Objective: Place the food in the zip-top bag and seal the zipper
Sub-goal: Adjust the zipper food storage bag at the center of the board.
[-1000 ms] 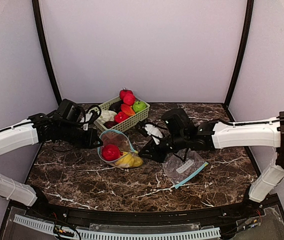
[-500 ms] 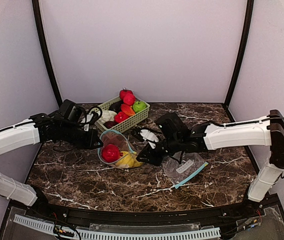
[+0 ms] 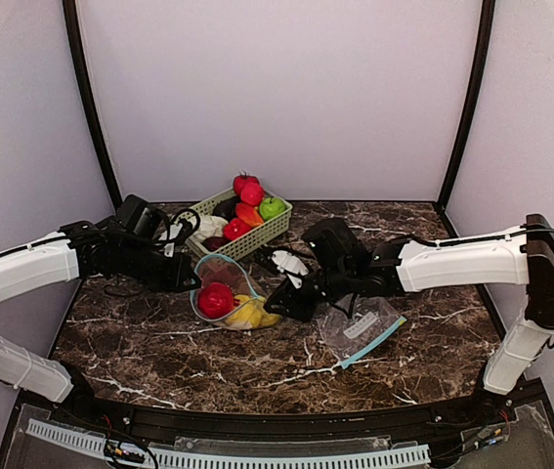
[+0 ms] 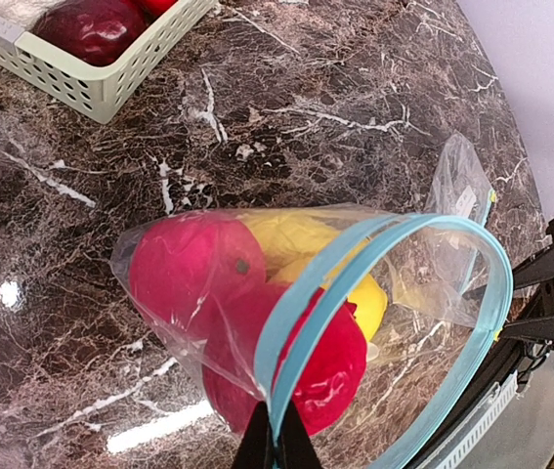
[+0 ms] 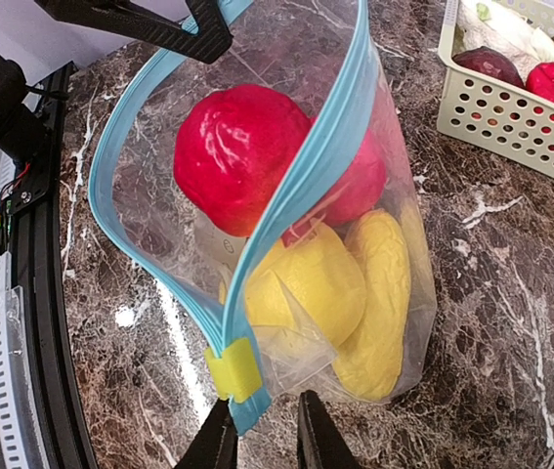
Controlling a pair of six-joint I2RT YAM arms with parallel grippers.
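A clear zip-top bag (image 3: 226, 291) with a blue zipper rim lies on the marble table, its mouth gaping. Inside it sit red food (image 5: 242, 156) and yellow food (image 5: 330, 283). My left gripper (image 4: 277, 435) is shut on the blue rim (image 4: 291, 342) at the bag's left side; it also shows from above (image 3: 191, 277). My right gripper (image 5: 262, 430) is at the bag's other end, jaws slightly apart. The yellow slider (image 5: 233, 369) and the zipper's tail sit just ahead of its left finger, unpinched. From above, the right gripper (image 3: 281, 305) is beside the yellow food.
A pale green slatted basket (image 3: 257, 237) behind the bag holds more food: red, orange, a green apple (image 3: 273, 207), dark purple, pale cabbage. A second clear bag (image 3: 360, 327) lies flat under the right arm. Dark frame posts stand at the back corners.
My right arm has shifted a little left toward the bag, and its jaws have parted slightly. The left gripper and the bag have stayed put.
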